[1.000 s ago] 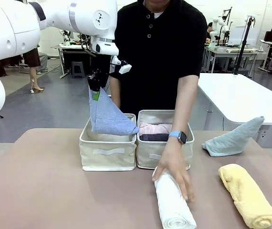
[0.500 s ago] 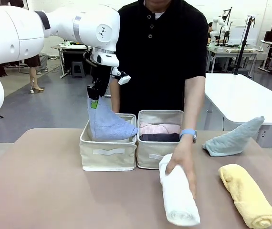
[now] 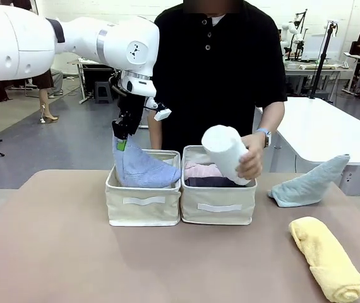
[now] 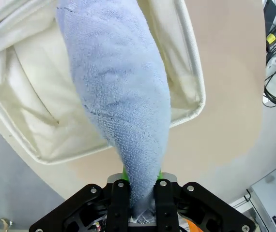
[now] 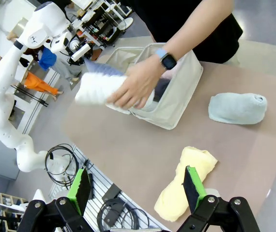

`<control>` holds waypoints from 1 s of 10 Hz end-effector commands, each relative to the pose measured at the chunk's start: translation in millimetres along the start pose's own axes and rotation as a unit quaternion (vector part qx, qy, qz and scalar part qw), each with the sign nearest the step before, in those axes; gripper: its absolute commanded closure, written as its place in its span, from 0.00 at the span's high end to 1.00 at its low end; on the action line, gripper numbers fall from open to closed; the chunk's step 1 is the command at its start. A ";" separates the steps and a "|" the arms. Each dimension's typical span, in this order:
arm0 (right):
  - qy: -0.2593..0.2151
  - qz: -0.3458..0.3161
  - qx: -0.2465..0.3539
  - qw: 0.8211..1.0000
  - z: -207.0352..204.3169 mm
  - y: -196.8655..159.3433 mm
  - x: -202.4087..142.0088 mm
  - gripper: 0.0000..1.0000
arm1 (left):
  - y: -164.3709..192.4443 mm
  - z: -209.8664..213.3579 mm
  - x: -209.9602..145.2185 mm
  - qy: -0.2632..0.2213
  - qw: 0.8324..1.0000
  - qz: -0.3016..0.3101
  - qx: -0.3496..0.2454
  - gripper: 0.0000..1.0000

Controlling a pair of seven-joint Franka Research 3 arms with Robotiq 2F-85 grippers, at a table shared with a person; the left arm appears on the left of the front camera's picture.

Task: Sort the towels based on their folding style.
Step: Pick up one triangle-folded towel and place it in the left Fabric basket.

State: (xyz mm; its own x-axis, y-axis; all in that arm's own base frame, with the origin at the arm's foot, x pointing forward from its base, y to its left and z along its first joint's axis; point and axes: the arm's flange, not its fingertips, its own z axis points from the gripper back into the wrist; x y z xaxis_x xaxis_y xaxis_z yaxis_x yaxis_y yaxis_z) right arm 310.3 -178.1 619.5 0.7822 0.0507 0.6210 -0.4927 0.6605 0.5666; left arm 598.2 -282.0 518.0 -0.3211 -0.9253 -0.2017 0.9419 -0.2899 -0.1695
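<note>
My left gripper (image 3: 122,140) is shut on the top corner of the lavender-blue wedge towel (image 3: 141,169) (image 4: 121,101), whose lower part sits inside the left beige bin (image 3: 143,204). A person's hand holds the white rolled towel (image 3: 225,151) (image 5: 98,88) above the right bin (image 3: 218,203), where pink (image 3: 202,170) and dark grey (image 3: 206,182) rolls lie. The pale teal wedge (image 3: 307,184) (image 5: 237,108) rests on the table's right side. In front of it lies the yellow roll (image 3: 326,259) (image 5: 184,181). My right gripper (image 5: 137,191) is open, high above the table's near right corner.
The two bins stand side by side at the table's (image 3: 66,252) middle back. The person stands right behind them, an arm reaching over the right bin. A white table (image 3: 319,129) stands beyond on the right.
The person lifted the white roll off the table and brought it up over the right bin. My left gripper lowered the lavender-blue wedge further into the left bin.
</note>
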 end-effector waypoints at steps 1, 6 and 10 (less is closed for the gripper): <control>-0.007 0.007 0.010 1.000 1.5 -1.1 1.2 1.00 | -19.8 -7.5 -6.7 0.030 0.999 0.014 0.009 0.16; -0.007 0.007 0.010 1.000 1.5 -1.1 1.2 1.00 | -11.5 -28.8 6.4 -0.004 1.000 -0.029 0.007 0.16; -0.007 0.007 0.010 1.000 1.5 -1.1 1.2 1.00 | 6.7 -43.3 17.1 -0.042 0.997 -0.061 -0.036 0.16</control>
State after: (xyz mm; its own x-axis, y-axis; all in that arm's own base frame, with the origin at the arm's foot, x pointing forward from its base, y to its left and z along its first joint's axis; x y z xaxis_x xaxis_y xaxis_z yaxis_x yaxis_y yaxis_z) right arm 310.2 -178.1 619.5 0.7821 0.0510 0.6210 -0.4929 0.6603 0.5666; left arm 587.7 -292.4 472.3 -0.4029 -0.9053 -0.1345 0.9037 -0.3703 -0.2150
